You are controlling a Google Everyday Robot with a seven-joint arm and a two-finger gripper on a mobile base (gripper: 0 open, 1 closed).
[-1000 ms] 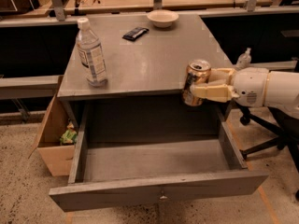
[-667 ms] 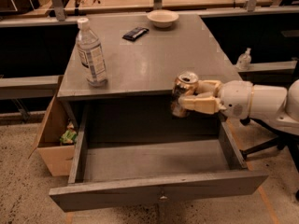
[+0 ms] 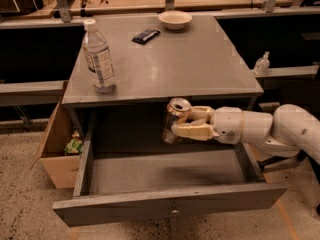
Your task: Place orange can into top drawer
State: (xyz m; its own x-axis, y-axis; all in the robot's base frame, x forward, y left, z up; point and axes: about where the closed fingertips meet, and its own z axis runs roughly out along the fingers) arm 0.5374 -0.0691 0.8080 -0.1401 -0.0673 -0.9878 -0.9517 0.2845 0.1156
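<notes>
The orange can (image 3: 175, 119) is held in my gripper (image 3: 184, 122), whose cream fingers (image 3: 192, 131) are shut around its side. The can hangs upright above the inside of the open top drawer (image 3: 165, 171), just under the desk's front edge and a little right of the middle. My white arm (image 3: 265, 129) reaches in from the right. The drawer is pulled far out; its front panel has a small metal knob (image 3: 174, 211).
On the grey desk top (image 3: 170, 64) stand a clear water bottle (image 3: 98, 57) at the left, a dark flat packet (image 3: 145, 35) and a pale bowl (image 3: 174, 19) at the back. A brown cardboard box (image 3: 57, 149) sits left of the drawer. A small bottle (image 3: 261, 63) stands at the right.
My gripper has carried the can leftward and downward, from beside the desk's right front corner to a spot over the open drawer.
</notes>
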